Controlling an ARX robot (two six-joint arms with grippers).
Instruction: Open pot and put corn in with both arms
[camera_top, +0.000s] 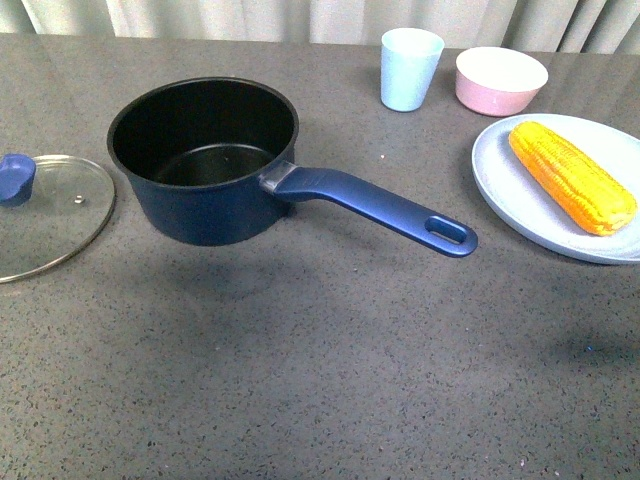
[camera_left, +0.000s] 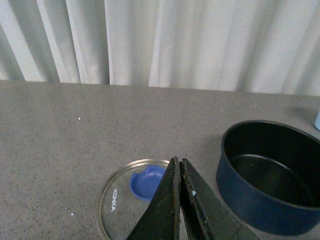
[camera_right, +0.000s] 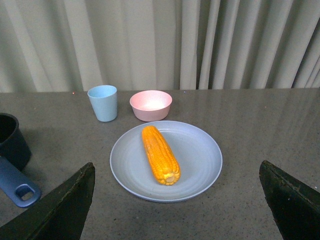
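Observation:
The navy-blue pot (camera_top: 205, 165) stands open and empty at centre-left of the table, its long handle (camera_top: 385, 207) pointing right. Its glass lid (camera_top: 45, 215) with the blue knob (camera_top: 16, 178) lies flat on the table left of it. The corn (camera_top: 570, 175) lies on a pale blue plate (camera_top: 510, 190) at the right. Neither gripper shows in the front view. My left gripper (camera_left: 179, 162) is shut and empty, above the lid (camera_left: 117, 200), with the pot (camera_left: 270, 175) beside it. My right gripper (camera_right: 177, 172) is wide open, above the table short of the corn (camera_right: 160, 154).
A light blue cup (camera_top: 408, 68) and a pink bowl (camera_top: 500, 80) stand at the back right, behind the plate. Curtains hang behind the table's far edge. The grey table top (camera_top: 320, 380) runs bare in front of the pot.

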